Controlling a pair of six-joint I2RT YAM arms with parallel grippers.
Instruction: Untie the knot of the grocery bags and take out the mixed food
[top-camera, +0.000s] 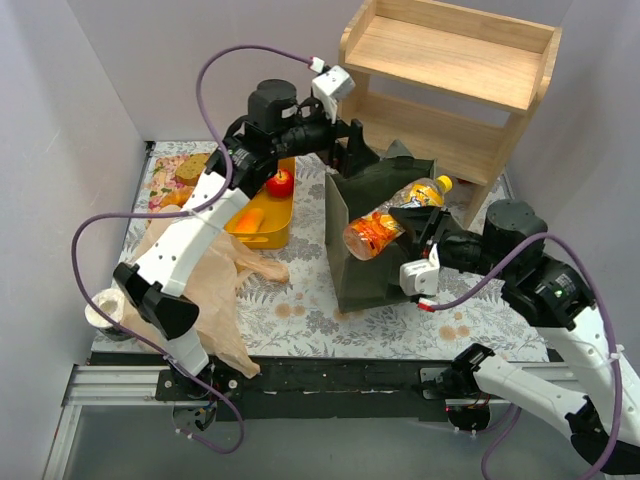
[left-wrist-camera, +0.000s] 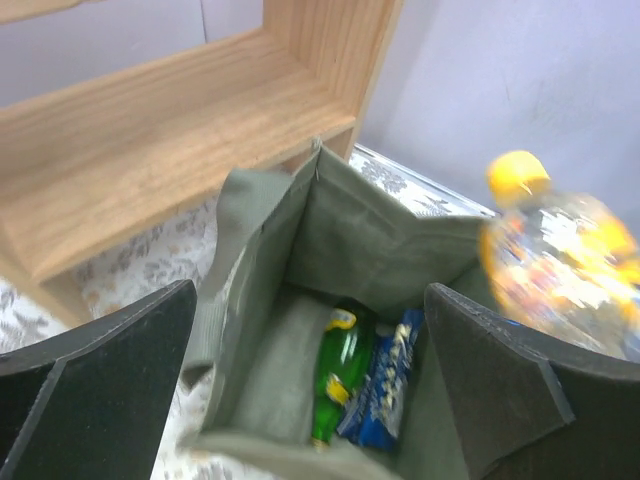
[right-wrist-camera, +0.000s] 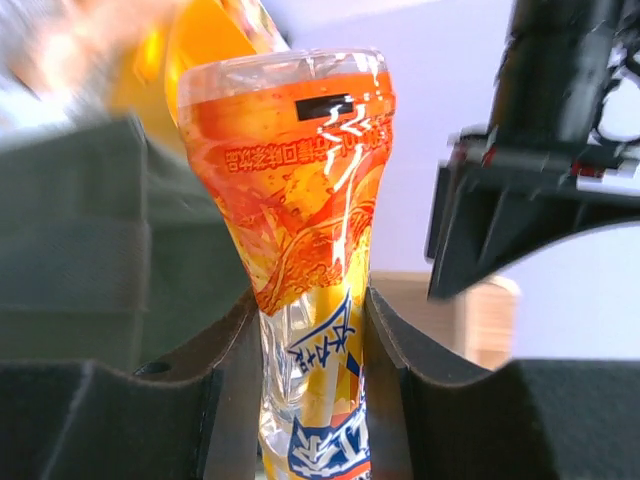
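My right gripper (top-camera: 418, 232) is shut on the orange bottle (top-camera: 385, 225) and holds it tilted above the open green tote (top-camera: 365, 280). In the right wrist view the pads (right-wrist-camera: 235, 350) clamp the bottle's narrow waist (right-wrist-camera: 300, 200). My left gripper (top-camera: 358, 152) is open and empty over the tote's far left rim. Its wrist view looks down between the open fingers (left-wrist-camera: 120, 360) into the tote at a green bottle (left-wrist-camera: 340, 375) and a blue snack packet (left-wrist-camera: 385, 385). The tan plastic bag (top-camera: 215, 275) lies slack at the left; no knot shows on it.
A yellow tray (top-camera: 262, 225) left of the tote holds red produce (top-camera: 280, 183) and an orange piece (top-camera: 248, 220). A bread slice (top-camera: 192, 166) lies at the far left. A wooden shelf (top-camera: 450, 70) stands behind the tote. Walls enclose the table.
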